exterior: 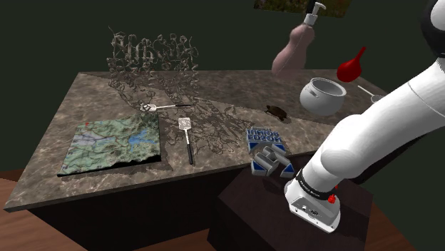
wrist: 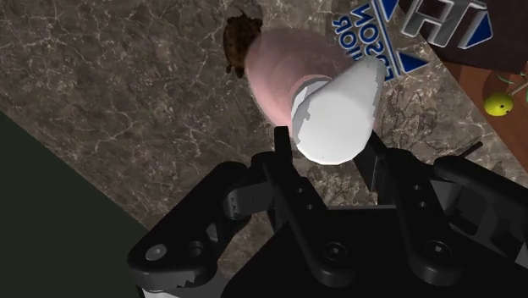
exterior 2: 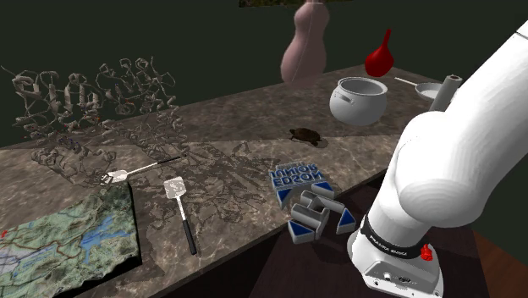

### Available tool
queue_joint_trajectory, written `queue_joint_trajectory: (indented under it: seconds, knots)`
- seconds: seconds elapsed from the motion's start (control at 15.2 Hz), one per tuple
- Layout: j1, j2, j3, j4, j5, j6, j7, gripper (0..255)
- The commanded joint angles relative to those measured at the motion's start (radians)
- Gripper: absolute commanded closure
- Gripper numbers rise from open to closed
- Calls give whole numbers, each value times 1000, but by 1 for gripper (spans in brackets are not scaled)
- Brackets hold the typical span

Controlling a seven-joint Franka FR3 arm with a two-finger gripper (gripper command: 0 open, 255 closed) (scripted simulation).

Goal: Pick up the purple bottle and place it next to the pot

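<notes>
The bottle [exterior: 294,48] is pinkish mauve with a white pump top. It hangs upright in the air above the marble table [exterior: 85,93], up and left of the pot in the shoulder view. Its body [exterior 2: 306,44] rises past the top edge of the second exterior view. In the wrist view my gripper [wrist: 330,157] is shut on the white pump top [wrist: 337,114], with the bottle's body [wrist: 283,72] pointing down toward the table. The pale grey pot [exterior: 322,96] [exterior 2: 360,100] stands on the table near its far right corner.
A small brown turtle figure [exterior: 275,111] [wrist: 241,38] lies under the bottle. Blue-and-white letter blocks [exterior: 267,150] sit at the table's near edge. A red bulb [exterior: 351,65] and a ladle [exterior 2: 427,87] are beside the pot. Spatula [exterior: 187,135], fork [exterior: 153,107], map [exterior: 110,145] and wire tangle [exterior: 153,53] lie left.
</notes>
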Motion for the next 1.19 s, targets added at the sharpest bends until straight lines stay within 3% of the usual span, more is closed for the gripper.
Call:
queue_joint_trajectory:
  seconds: [0.0,0.33,0.66,0.92,1.12]
  knots:
    - [-12,39,-42,23,6,25,-52,255]
    - [-53,166,-151,95,52,90,-187,255]
    - [-128,340,-248,214,152,134,-333,255]
    - [-235,512,-298,358,270,137,-448,255]
    - [-352,660,-307,517,372,109,-520,255]
